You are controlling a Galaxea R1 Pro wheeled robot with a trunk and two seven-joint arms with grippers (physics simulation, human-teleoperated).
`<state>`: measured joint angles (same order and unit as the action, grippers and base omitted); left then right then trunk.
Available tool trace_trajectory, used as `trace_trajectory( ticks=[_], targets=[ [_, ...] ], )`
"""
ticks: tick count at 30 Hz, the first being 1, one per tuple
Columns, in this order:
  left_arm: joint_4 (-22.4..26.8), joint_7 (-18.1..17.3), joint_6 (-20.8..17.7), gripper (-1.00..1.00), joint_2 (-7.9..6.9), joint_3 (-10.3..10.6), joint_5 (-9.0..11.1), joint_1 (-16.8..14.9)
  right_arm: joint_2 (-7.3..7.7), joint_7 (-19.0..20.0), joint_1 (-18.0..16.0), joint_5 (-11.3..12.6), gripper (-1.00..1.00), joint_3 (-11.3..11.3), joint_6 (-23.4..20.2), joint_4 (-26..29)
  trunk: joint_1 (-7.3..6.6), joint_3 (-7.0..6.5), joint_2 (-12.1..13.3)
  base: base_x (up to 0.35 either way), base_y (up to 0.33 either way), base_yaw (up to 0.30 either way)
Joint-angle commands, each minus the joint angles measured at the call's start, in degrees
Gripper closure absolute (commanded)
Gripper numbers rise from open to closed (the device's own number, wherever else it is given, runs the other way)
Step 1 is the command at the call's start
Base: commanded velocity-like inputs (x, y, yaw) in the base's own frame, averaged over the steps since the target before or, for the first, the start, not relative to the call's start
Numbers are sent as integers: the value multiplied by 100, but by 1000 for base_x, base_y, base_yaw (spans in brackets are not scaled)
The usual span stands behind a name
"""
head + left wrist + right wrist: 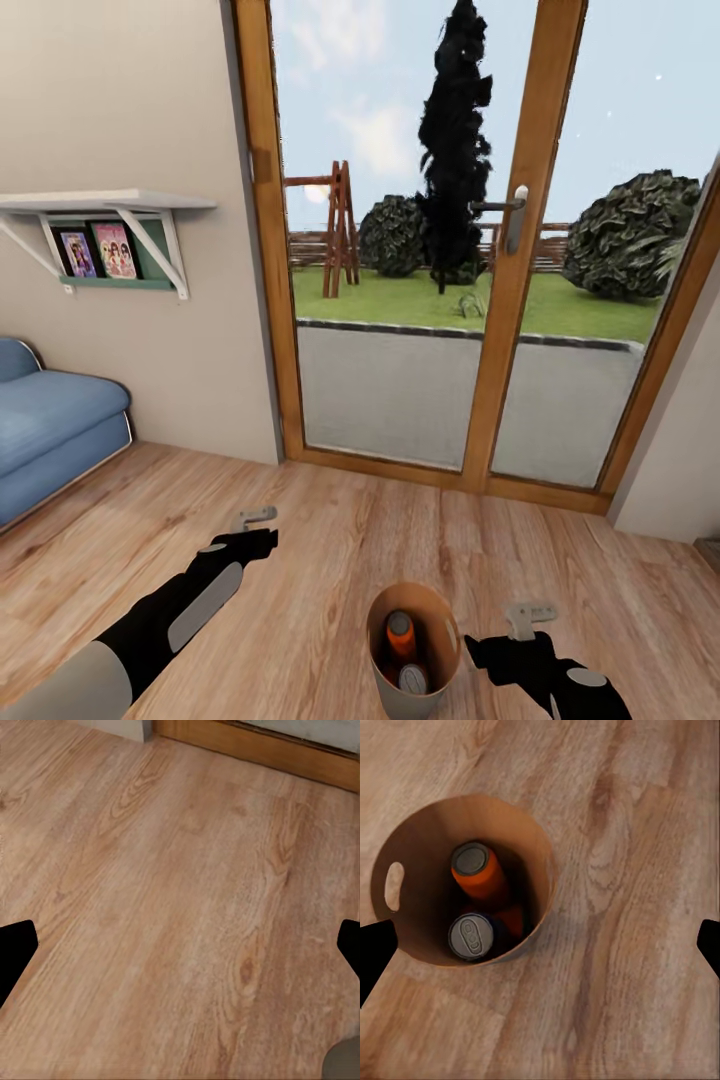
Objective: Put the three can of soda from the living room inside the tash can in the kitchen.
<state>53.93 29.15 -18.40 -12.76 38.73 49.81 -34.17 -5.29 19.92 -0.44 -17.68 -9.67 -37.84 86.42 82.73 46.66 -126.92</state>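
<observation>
On the wood floor, low in the head view, stands the copper-brown trash can (443,622), upright. It holds an orange soda can (401,634) and a dark can with a silvery top (413,680). The right wrist view looks down into the bin (442,825) at the orange can (480,874), the dark can (472,936) and part of a second orange can (514,919). My right gripper (530,622) hovers just right of the bin, open and empty (540,945). My left gripper (260,525) hangs open over bare floor (180,945), to the bin's left.
Wood-framed glass doors (510,300) stand straight ahead, with a garden behind them. A blue sofa (50,430) sits at the left under a wall shelf (105,203). A wall corner (675,460) juts in at the right. Plank floor (330,540) surrounds the bin.
</observation>
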Motion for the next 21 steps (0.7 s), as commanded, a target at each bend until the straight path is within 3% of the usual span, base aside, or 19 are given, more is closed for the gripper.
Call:
trace_trajectory(
  ticks=[1,6,9,14,18,19,21],
  targets=[
    [-12,10,-12,-100,0,13,3,2,4,6,0,0,-100,-43,1,1,-23,-18,42,0,0,0],
    [-275,94,-21,-100,1,172,8,131,19,25,60,-11,-100,-157,13,5,-132,-108,242,0,0,0],
    [-663,116,33,-100,7,253,5,368,28,38,183,-11,-100,-189,21,2,-198,-162,362,0,0,0],
    [-1033,111,522,-100,15,332,-9,775,34,33,322,-3,-100,-203,55,-22,-198,-162,362,0,0,0],
    [-1165,117,1224,-100,14,789,-5,1164,36,-9,452,0,-100,-212,549,-260,-198,-162,362,0,0,0],
    [-1196,123,1512,-100,13,1047,1,1246,36,-32,497,0,-100,-217,849,-435,-198,-162,362,0,0,0],
    [-1230,131,1849,-100,12,1293,-2,1304,37,-50,527,-3,-100,-222,1127,-667,-198,-162,362,0,0,0]
  ],
)
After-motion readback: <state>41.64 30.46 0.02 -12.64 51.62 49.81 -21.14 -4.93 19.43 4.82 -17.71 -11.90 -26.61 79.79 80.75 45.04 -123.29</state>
